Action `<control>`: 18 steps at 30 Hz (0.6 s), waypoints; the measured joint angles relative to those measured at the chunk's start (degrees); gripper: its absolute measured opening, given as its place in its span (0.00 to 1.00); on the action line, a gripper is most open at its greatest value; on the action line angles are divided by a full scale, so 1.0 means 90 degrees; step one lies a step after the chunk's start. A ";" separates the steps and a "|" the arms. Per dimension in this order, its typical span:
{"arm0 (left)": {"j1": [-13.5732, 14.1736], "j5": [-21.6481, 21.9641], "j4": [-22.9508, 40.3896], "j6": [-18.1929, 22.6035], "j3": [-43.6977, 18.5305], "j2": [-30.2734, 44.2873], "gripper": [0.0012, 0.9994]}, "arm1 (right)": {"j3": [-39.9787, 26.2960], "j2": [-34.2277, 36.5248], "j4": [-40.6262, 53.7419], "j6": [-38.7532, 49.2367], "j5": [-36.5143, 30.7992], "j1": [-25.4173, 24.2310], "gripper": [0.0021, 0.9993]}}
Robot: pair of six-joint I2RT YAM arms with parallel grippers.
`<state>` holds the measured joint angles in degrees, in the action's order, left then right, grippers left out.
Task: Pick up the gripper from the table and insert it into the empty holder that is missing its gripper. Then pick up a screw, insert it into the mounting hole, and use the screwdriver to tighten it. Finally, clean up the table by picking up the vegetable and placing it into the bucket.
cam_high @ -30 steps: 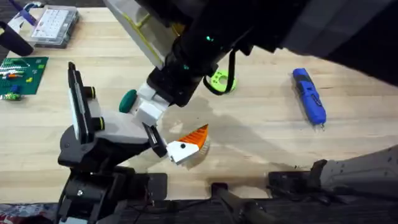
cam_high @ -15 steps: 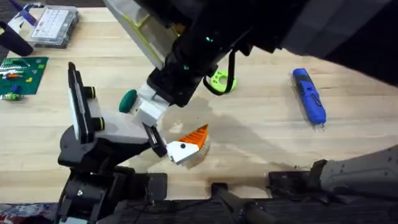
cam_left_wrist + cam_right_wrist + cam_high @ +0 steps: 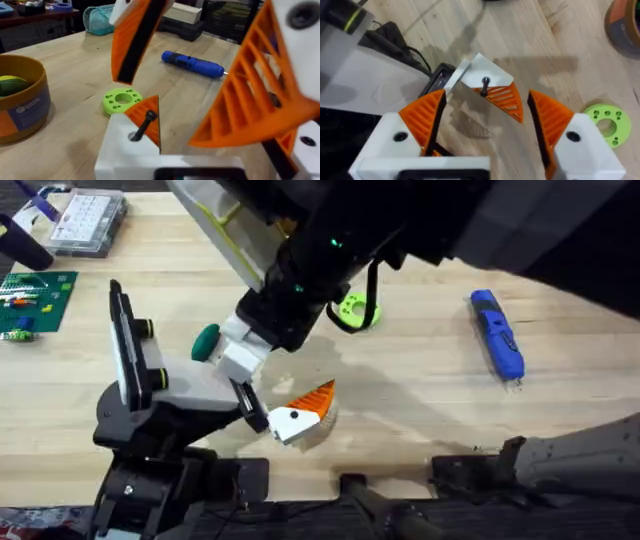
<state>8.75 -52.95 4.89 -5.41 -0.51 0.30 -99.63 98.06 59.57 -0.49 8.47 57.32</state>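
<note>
Hovering w/ jaws wide, empty: right gripper point(image 3: 485, 130) over orange gripper point(image 3: 300, 412), screw point(image 3: 484, 83) half-seated; left gripper point(image 3: 210, 85) apart too, vegetable point(image 3: 206, 341) partly hidden

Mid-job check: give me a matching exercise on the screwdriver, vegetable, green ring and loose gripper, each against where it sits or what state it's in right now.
Things:
1. screwdriver
2. vegetable
3. green ring
4. gripper

Places or states:
A. at the tip of the holder, with a black screw standing in its white base
B. blue, lying alone on bare wood at the right of the table
C. dark green, on the table beside the grey-white stand
D. lime, holes in its top, at the edge of the big dark arm

Pairs: 1-B, 2-C, 3-D, 4-A
</note>
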 joint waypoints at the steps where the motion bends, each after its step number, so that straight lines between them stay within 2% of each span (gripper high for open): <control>1: 0.0000 0.0002 0.0000 0.0000 0.0000 0.0000 0.99 | 0.0000 0.0000 0.0000 -0.0003 -0.0002 0.0000 0.98; 4: 0.0000 0.0000 0.0000 0.0000 0.0000 0.0000 0.99 | 0.0000 0.0000 -0.0002 -0.0031 0.0002 0.0000 0.86; 5: 0.0000 0.0000 0.0000 0.0000 0.0000 0.0000 0.99 | 0.0000 0.0000 -0.0002 0.0000 -0.0002 0.0000 0.80; 6: 0.0000 0.0000 0.0000 -0.0002 0.0000 0.0000 0.99 | 0.0000 0.0000 -0.0002 -0.0029 0.0002 0.0000 0.63; 9: 0.0000 0.0000 0.0000 0.0000 0.0000 0.0002 0.99 | 0.0000 0.0000 -0.0002 -0.0051 0.0000 0.0000 0.23; 10: 0.0000 0.0000 0.0000 0.0000 0.0000 0.0000 0.99 | 0.0000 0.0000 -0.0002 -0.0070 0.0002 0.0000 0.20; 13: 0.0000 0.0000 0.0000 0.0000 0.0000 0.0000 0.99 | 0.0000 0.0000 -0.0017 -0.0068 0.0002 0.0000 0.18; 18: 0.0000 0.0000 0.0000 0.0000 0.0000 0.0000 0.99 | 0.0000 0.0000 -0.0101 -0.0066 0.0002 0.0000 0.23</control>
<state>8.75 -52.95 4.89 -5.41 -0.51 0.30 -99.63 98.06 58.67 -1.08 8.49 57.32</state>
